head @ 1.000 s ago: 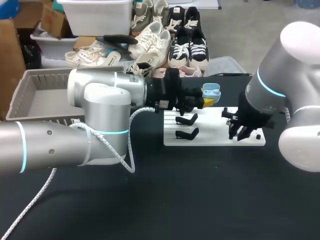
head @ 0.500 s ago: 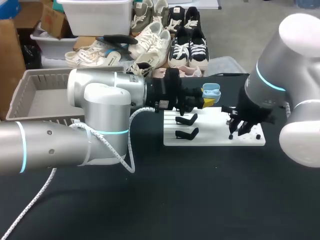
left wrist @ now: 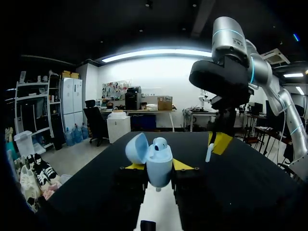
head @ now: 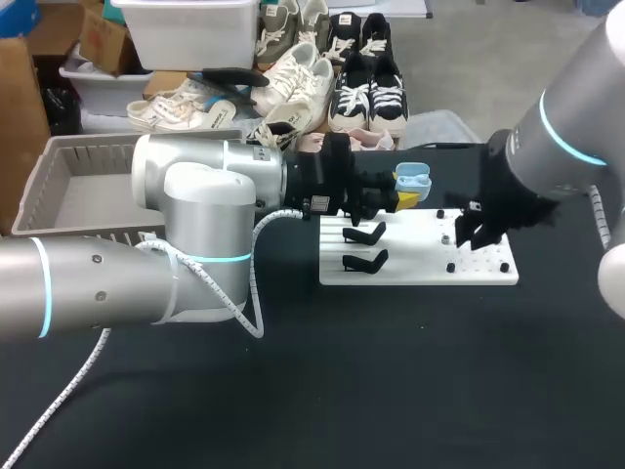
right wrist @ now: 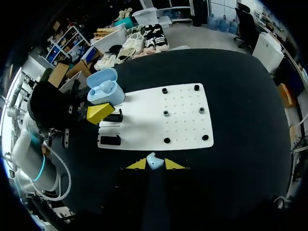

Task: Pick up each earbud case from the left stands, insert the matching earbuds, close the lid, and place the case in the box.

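Observation:
A light blue earbud case (head: 412, 178) with its lid up is held above the far edge of the white board (head: 420, 266), my left gripper (head: 401, 198) shut on it. From the left wrist the case (left wrist: 157, 162) stands between the left gripper's (left wrist: 159, 168) yellow tips, with one earbud seated inside. My right gripper (head: 473, 231) hovers over the board's right half. In the right wrist view the right gripper (right wrist: 154, 165) is shut on a small pale blue earbud (right wrist: 154, 160), and the case (right wrist: 104, 88) lies ahead and to one side. From the left wrist that earbud (left wrist: 209, 153) hangs from the right gripper (left wrist: 217, 143).
Two black stands (head: 364, 233) (head: 365, 261) sit on the board's left part. Small black pegs (head: 450, 266) (head: 504, 266) dot its right part. A grey slatted basket (head: 73, 186) stands at the table's far left, behind my left arm. Black tabletop lies in front of the board.
My right gripper has risen from the board's pegs and shifted right, carrying the earbud. The left arm and the case have stayed still.

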Robot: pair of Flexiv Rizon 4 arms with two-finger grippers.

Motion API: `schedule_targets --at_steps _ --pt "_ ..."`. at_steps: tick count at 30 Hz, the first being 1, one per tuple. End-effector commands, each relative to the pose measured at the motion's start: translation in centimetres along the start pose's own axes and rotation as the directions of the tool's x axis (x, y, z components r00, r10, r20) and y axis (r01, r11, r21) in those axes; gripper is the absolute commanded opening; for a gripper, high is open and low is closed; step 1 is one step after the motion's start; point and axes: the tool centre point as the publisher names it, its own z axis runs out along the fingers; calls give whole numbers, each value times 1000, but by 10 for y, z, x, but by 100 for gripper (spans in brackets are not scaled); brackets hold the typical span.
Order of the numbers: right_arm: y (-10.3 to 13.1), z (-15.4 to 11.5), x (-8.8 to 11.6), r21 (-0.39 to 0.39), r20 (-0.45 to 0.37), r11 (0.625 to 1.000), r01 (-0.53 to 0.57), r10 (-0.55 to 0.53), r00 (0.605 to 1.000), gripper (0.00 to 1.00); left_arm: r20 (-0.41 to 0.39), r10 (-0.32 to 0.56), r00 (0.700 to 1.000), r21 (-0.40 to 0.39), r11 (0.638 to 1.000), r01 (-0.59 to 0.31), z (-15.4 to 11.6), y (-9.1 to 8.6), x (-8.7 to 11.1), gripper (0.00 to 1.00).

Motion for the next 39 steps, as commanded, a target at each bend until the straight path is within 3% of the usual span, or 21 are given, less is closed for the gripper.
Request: schedule_targets --at_steps 1,10,18,27,39 --pt "4 -40 3 -7 -18 999 38 -38 999 0 3 1 1000 -4 1000 -1 -1 -1 0 0" --pt "34 -69 -28 96 -42 976 194 -190 981 0 3 1 1000 -4 1000 -1 -1 -1 0 0" --pt "68 -76 -50 76 -40 956 284 -282 959 0 3 1 1000 -4 1000 -1 -1 -1 0 0" --pt "89 -52 -68 133 -70 921 367 -360 930 0 3 1 1000 -4 1000 -1 -1 -1 0 0" --pt "80 -19 -85 97 -109 933 346 -336 936 0 3 1 1000 -4 1000 -1 -1 -1 0 0"
